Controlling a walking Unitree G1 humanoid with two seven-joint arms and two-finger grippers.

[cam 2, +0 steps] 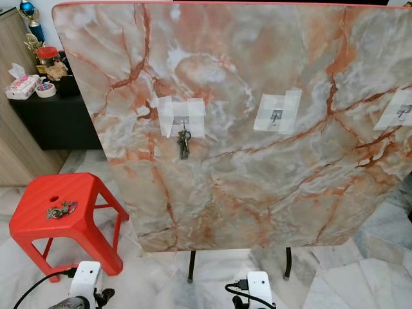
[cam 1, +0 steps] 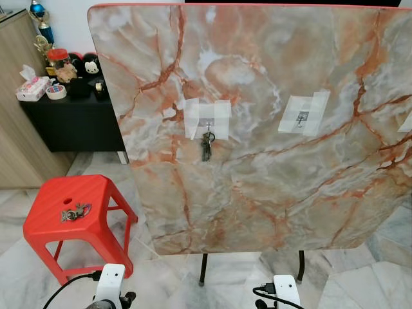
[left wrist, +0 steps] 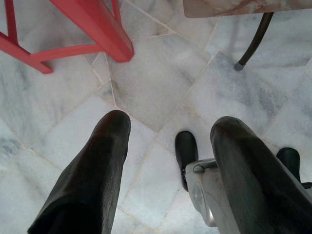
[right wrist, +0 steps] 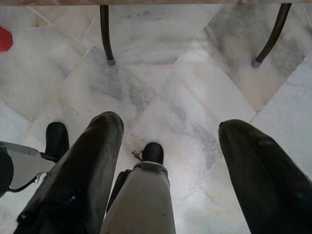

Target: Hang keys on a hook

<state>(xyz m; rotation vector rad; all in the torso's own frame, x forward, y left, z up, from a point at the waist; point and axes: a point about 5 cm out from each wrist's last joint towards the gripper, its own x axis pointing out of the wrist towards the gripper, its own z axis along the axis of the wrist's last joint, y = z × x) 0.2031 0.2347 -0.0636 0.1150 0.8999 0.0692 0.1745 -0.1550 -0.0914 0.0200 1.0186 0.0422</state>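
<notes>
nearest, both arms hanging low over the marble floor [left wrist: 161, 83]: left gripper [left wrist: 168, 146] with its two black fingers spread apart and holding nothing, right gripper [right wrist: 170, 141] likewise spread wide and empty. just beyond on the left, a red stool [cam 1: 48, 215] with a bunch of keys [cam 1: 75, 211] lying on its seat beside a small hole. farther on, an upended marble-patterned tabletop [cam 1: 270, 193] on thin dark legs, facing the camera. taped to it, a left hook [cam 1: 207, 123] with a second set of keys [cam 1: 206, 145] hanging from it; to the right, a bare middle hook [cam 1: 301, 118], and a third hook [cam 2: 403, 111] at the far right edge. far left, a black cabinet [cam 1: 71, 119] crowded with small items.
</notes>
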